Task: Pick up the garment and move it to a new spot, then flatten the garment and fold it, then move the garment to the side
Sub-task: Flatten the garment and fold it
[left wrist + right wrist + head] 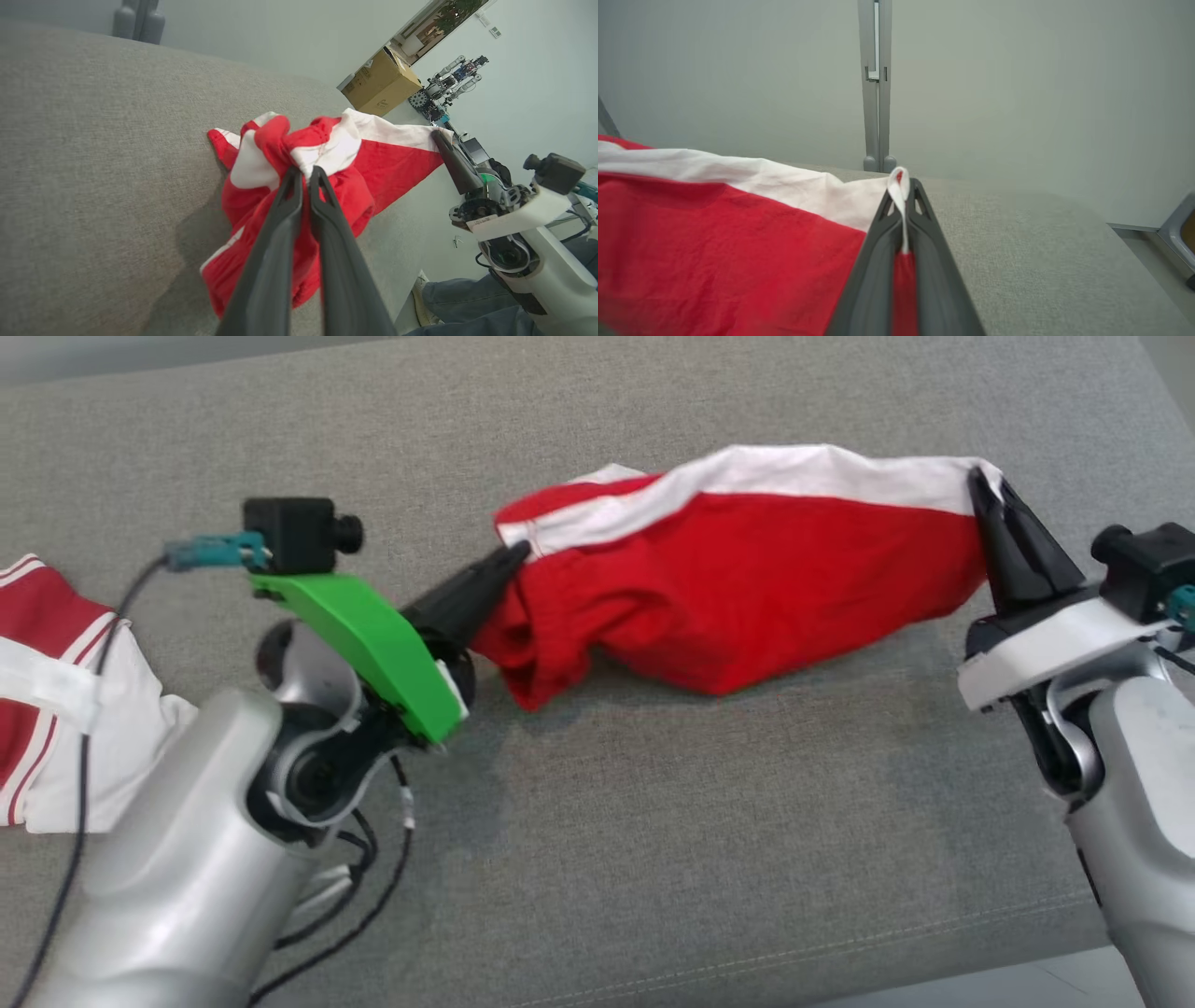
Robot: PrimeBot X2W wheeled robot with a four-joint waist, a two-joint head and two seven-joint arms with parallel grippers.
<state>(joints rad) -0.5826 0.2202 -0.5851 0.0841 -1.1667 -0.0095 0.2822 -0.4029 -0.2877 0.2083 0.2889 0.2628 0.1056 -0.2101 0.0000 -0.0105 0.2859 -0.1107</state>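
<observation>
Left pincer (pixel 516 556) and right pincer (pixel 980 483) clamp the garment (pixel 747 579).

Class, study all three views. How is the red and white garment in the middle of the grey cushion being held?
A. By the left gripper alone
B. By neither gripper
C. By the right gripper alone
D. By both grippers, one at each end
D: the left gripper pinches one end of the garment and the right gripper pinches the other, with cloth clamped between the fingers in each wrist view.
</observation>
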